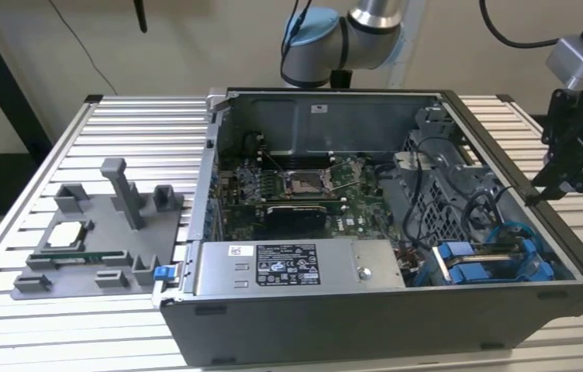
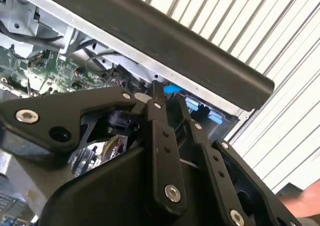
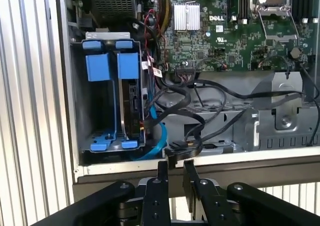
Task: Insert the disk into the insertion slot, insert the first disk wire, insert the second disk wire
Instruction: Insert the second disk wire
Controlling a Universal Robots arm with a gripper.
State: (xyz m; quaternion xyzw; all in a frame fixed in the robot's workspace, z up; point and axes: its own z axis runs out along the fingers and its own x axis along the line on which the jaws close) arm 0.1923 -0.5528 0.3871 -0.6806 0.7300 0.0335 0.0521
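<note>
Your hand [image 3: 174,172] hovers above the case [image 1: 395,329] edge, fingers nearly shut, gripping nothing. The disk [image 3: 131,106] sits on edge in the insertion slot [image 3: 92,106], blue carrier tabs flush. Black wires [image 3: 200,106] lie loose beside it; approach them squarely, clear of the case wall.

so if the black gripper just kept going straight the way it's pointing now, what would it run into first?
Probably the black connector at the end of the dark cable bundle, which sits just ahead of the black gripper in the first wrist view, at the open grey computer case's wall. Depth is unclear, so it might meet that wall first.
</note>
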